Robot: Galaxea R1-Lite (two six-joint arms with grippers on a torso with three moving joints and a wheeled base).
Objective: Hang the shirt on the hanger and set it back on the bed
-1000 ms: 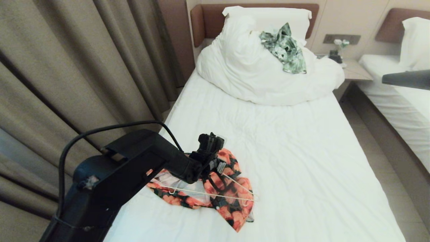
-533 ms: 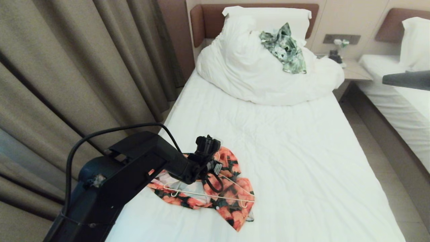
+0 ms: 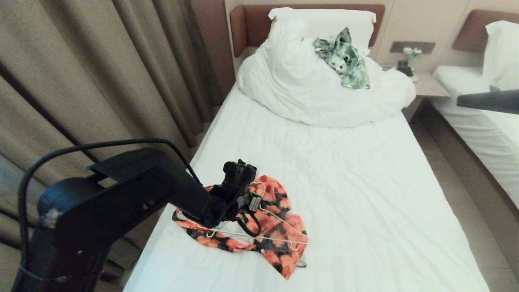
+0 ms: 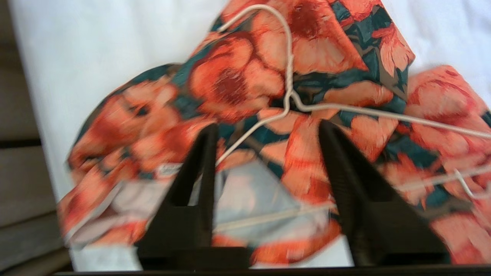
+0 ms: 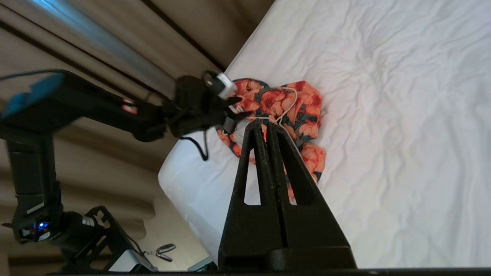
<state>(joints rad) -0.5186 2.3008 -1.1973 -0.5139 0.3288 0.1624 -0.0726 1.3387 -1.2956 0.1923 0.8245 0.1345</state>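
Note:
The flowered shirt (image 3: 279,233) lies crumpled on the bed (image 3: 344,182) near its front left edge. The cream hanger (image 3: 284,221) lies on top of it, with its hook towards the pillow. My left gripper (image 4: 267,126) hovers just over the shirt (image 4: 238,76), open, with nothing between its fingers. The hanger (image 4: 289,69) has its neck just beyond the fingertips, and one of its arms runs under the left finger. My right gripper (image 5: 264,124) is shut and empty, held high off to the right. From there it looks down on the shirt (image 5: 303,111).
A bulky white duvet (image 3: 308,89) with a green leafy garment (image 3: 344,56) fills the head of the bed. Curtains (image 3: 81,81) hang close on the left. On the right are a nightstand (image 3: 429,85), a strip of floor and a second bed (image 3: 478,117). My right arm (image 3: 486,100) juts in at the right edge.
My left arm has shifted a little to the left over the shirt, so more of the hanger's hook now shows. The shirt and hanger have stayed on the sheet. The right arm has barely moved.

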